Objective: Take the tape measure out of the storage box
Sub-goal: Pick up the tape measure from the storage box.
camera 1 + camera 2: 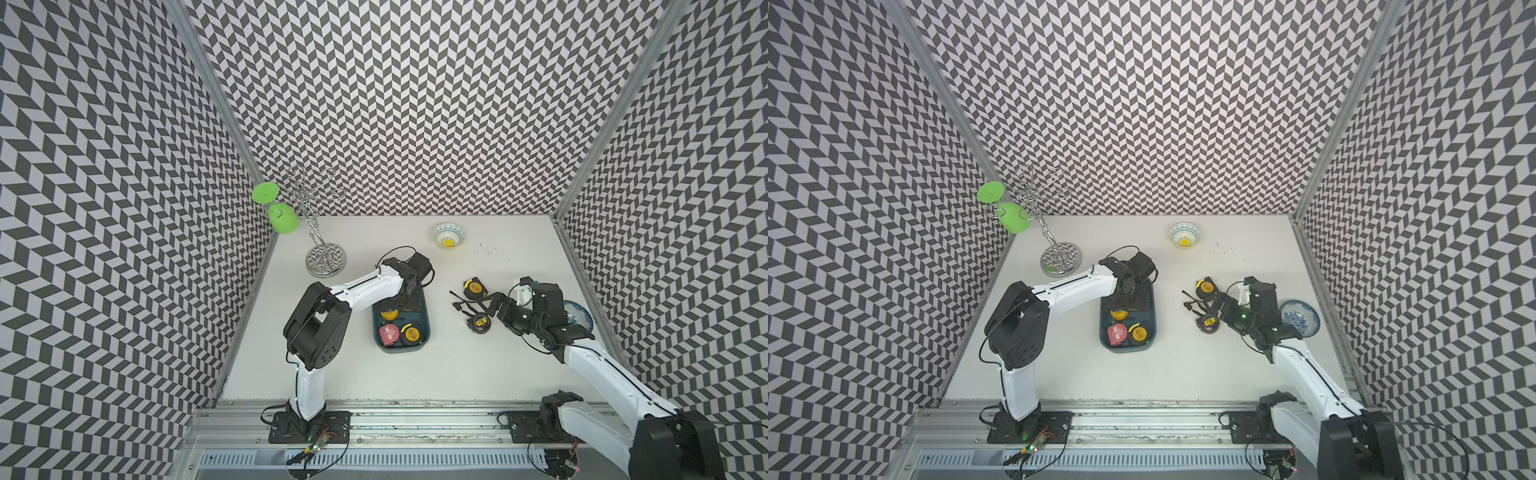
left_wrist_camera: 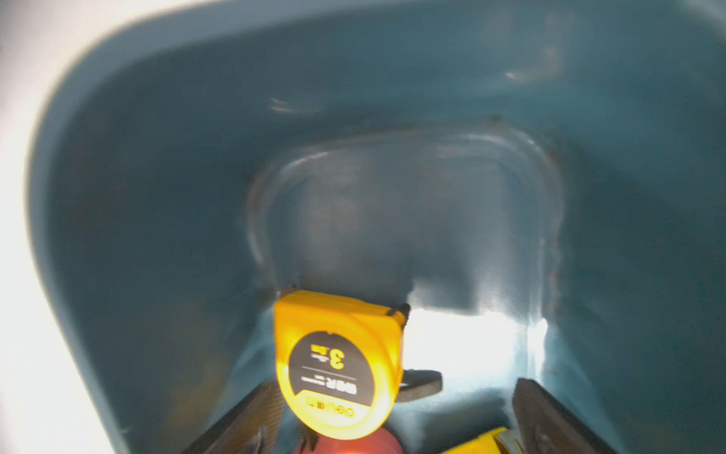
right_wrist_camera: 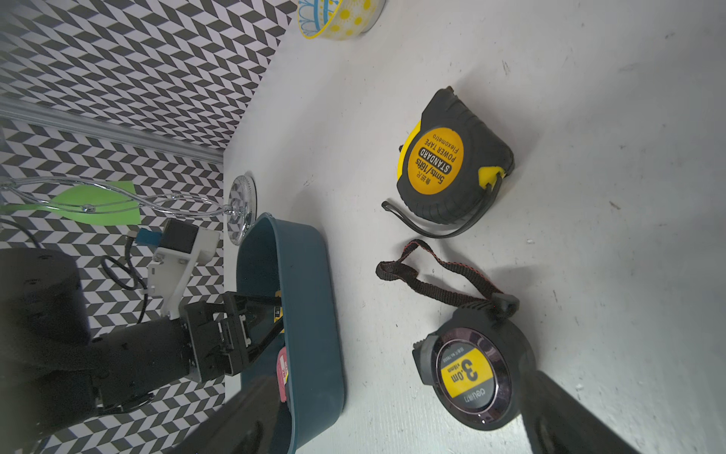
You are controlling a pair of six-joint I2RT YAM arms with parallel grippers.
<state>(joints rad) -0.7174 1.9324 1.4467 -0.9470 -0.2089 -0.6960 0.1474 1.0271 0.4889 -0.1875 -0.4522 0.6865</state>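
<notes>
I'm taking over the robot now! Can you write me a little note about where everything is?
Left pincer: open, inside the storage box, by the yellow tape measure, not gripping.
Right pincer: open, empty, near two already out: rugged tape measure, round tape measure.
To do: yellow, red tape measure and black tape measure sit in the box.

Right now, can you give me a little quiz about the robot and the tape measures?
1. True or false: the left gripper reaches into the storage box.
2. How many tape measures lie on the table, outside the box?
3. The right gripper is: A) open and empty, B) shut on a tape measure, C) out of sight.
Key: 1 true. 2 two: the power tape and the round black tape measure. 3 A.
</notes>
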